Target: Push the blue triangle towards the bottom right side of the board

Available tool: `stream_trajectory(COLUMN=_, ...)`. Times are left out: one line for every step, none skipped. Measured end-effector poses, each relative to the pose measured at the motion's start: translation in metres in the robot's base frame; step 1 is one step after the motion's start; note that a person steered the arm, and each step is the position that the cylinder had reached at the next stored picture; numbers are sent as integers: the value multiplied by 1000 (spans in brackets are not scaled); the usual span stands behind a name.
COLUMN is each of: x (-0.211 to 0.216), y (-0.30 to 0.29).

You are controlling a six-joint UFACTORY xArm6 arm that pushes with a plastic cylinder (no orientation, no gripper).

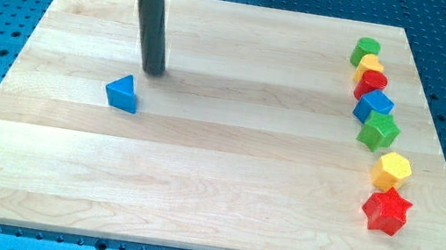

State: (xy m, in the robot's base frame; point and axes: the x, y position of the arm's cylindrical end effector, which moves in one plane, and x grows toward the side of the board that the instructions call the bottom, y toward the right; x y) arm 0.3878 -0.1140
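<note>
Blue triangle (122,93) sits alone below-left of my tip (154,71); seven blocks, shapes unclear, line the right.

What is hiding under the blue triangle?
Only the wooden board shows around the blue triangle, which sits flat on it. The spot underneath is covered, so I cannot see it. My tip stands just above-right, apart.
</note>
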Motion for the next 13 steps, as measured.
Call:
stream_trajectory(x=12, y=-12)
stream_trajectory(x=11, y=-16)
stream_trajectory(x=-4, y=-26)
stream_trajectory(x=26, y=-37)
stream_trajectory(x=80, y=-38)
stream_trajectory(x=93, y=-22)
stream_trajectory(x=93, y=4)
stream_trajectory(x=90, y=33)
stream_trajectory(x=85, y=67)
stream_trajectory(x=69, y=110)
stream_trajectory(x=35, y=148)
stream_trajectory(x=26, y=173)
stream_trajectory(x=63, y=173)
